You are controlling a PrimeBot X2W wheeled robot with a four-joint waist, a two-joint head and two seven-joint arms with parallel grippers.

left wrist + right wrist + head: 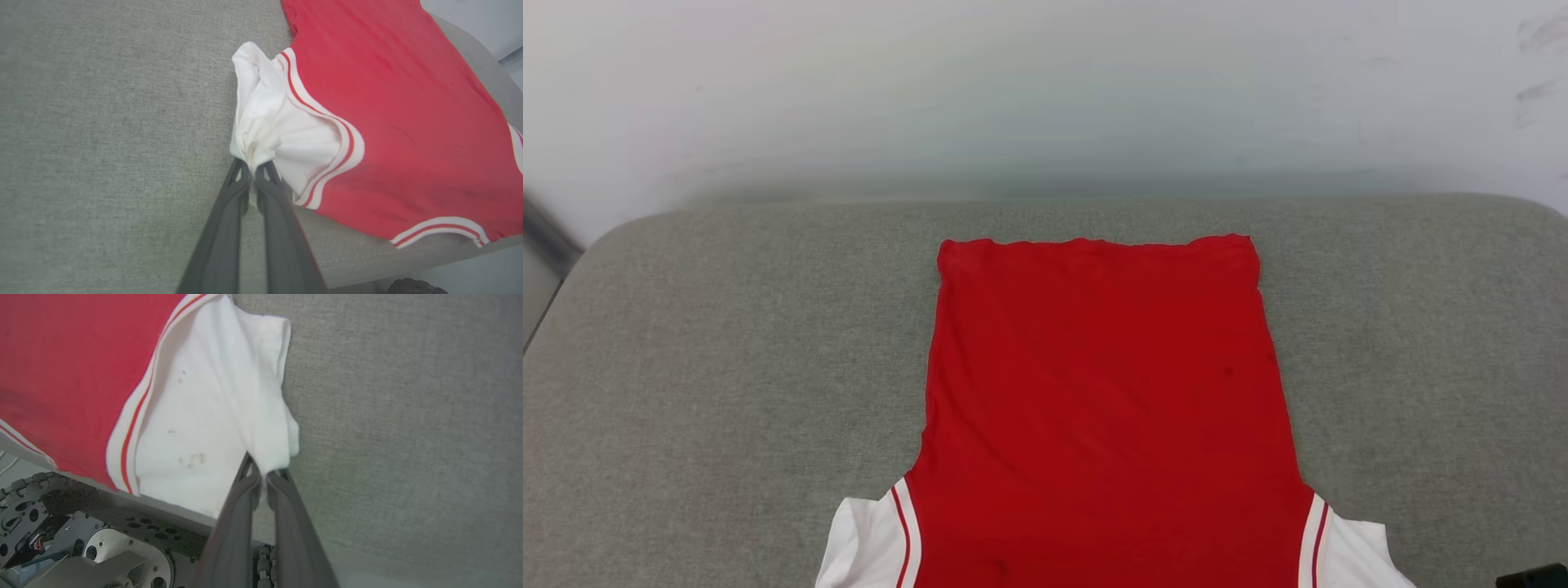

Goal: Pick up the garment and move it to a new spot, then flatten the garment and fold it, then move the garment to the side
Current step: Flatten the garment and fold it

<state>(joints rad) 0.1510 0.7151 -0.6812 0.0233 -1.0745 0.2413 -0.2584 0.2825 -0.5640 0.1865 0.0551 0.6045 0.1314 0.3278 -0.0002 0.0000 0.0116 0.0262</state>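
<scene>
Garment (1103,408) lengthwise, hem toward wall

Head looks down; both wrists closely face garment (1103,392).

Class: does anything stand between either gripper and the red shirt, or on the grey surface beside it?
Nothing visible does. The left gripper and right gripper each pinch the bright red fabric shirt by a white sleeve; the grey woven surface beside it shows no obstacle.
</scene>
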